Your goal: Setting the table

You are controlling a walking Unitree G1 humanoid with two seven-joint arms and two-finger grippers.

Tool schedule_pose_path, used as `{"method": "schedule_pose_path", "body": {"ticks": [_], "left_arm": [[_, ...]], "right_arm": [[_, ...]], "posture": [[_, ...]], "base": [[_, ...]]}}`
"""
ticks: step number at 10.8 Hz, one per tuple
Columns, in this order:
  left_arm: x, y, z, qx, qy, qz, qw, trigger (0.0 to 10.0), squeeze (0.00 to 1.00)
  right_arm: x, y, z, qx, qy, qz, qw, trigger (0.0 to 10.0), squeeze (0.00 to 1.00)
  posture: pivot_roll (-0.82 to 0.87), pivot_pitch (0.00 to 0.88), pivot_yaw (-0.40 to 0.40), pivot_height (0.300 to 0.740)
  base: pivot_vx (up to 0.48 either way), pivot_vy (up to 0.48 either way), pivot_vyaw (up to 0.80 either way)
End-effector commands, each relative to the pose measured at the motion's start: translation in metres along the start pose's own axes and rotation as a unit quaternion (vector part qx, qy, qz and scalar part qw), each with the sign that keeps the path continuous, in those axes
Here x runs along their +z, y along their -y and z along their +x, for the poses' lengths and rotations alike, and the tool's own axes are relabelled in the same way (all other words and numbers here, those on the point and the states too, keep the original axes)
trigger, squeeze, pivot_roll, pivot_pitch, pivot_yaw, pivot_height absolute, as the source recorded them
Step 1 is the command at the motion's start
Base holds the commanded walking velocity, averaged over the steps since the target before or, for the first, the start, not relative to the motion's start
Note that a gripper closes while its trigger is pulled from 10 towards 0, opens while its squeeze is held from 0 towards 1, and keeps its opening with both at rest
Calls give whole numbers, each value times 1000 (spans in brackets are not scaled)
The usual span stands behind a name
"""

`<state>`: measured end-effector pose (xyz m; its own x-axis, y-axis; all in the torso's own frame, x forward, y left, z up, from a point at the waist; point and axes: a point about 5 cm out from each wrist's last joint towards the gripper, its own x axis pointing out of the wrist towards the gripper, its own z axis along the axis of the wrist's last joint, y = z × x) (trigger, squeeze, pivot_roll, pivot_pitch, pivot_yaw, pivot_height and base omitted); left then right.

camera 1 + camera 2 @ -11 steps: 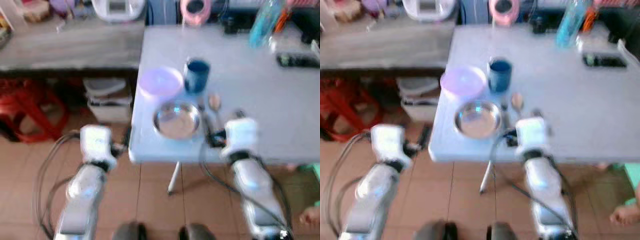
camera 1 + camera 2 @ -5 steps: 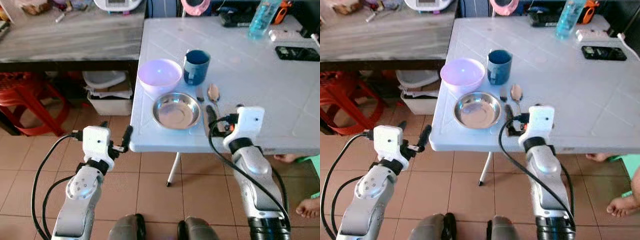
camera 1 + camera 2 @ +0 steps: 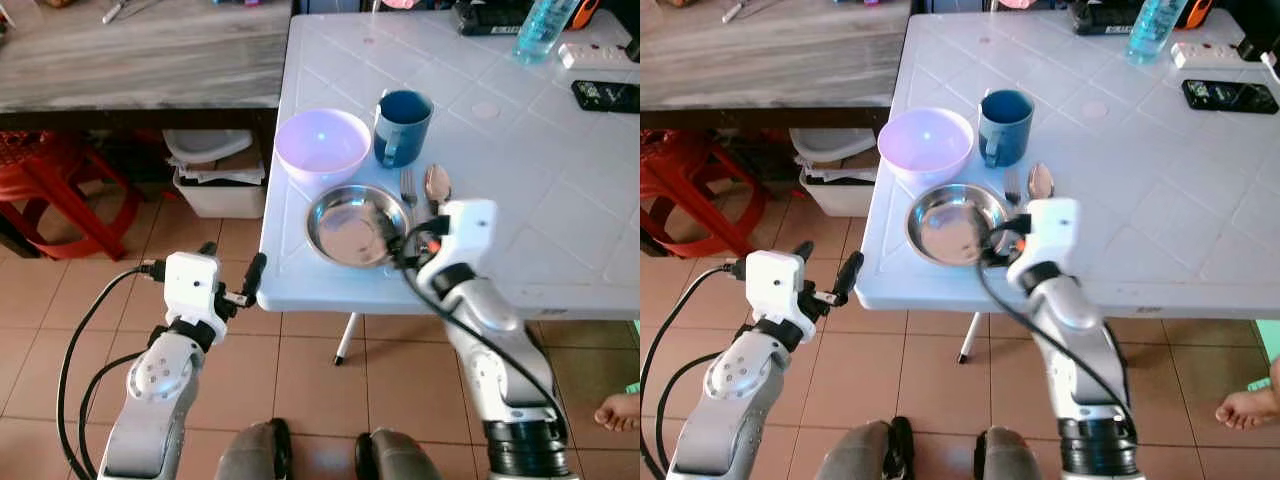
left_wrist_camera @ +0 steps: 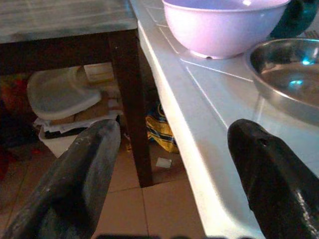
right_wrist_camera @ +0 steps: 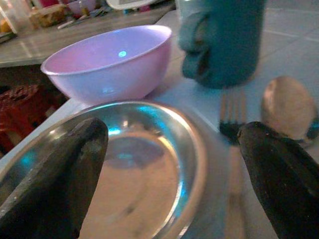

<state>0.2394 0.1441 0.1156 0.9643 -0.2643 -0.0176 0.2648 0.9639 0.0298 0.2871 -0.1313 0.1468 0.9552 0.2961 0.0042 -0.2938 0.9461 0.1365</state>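
Note:
On the white table, near its front left corner, stand a lilac bowl, a blue mug and a steel dish. A fork and a spoon lie just right of the dish. My right gripper hovers open over the dish's right rim; in the right wrist view its fingers straddle the steel dish, with the fork beside it. My left gripper is open in the air, off the table's left front corner and slightly higher than its top.
A grey wooden counter adjoins the table on the left, with a red stool and white boxes below it. A bottle, power strip and phone lie at the table's back. A person's foot is at the right.
My right gripper has swung left, from beside the fork and spoon to over the steel dish's rim. The camera has tilted slightly. The left arm has stayed put.

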Motion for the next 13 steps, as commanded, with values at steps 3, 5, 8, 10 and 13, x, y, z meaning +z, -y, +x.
{"method": "schedule_pose_path", "body": {"ticks": [3, 5, 8, 10, 13], "left_arm": [[4, 7, -6, -52, -3, 6, 999, 10000, 0], [3, 7, -8, -55, -6, 6, 998, 10000, 0], [3, 11, -11, -77, -10, 1, 997, 10000, 0], [4, 15, -13, -96, -9, -5, 995, 10000, 0], [7, 22, -16, -137, -2, -20, 990, 10000, 0]], "right_arm": [[-7, -10, -5, 33, -38, 16, 999, 10000, 0], [-10, -11, -7, 36, -48, 27, 998, 10000, 0], [-11, -16, -3, 51, -66, 48, 995, 1608, 0], [-11, -17, -2, 48, -74, 69, 994, 0, 0], [-16, -13, -1, 31, -109, 101, 988, 0, 0]], "posture": [[-22, 201, 62, 740], [-21, 207, 61, 740], [-18, 213, 57, 740], [-18, 213, 56, 740], [-20, 216, 53, 740]], "base": [[0, 0, 0], [0, 0, 0], [0, 0, 0], [0, 0, 0], [0, 0, 0]]}}
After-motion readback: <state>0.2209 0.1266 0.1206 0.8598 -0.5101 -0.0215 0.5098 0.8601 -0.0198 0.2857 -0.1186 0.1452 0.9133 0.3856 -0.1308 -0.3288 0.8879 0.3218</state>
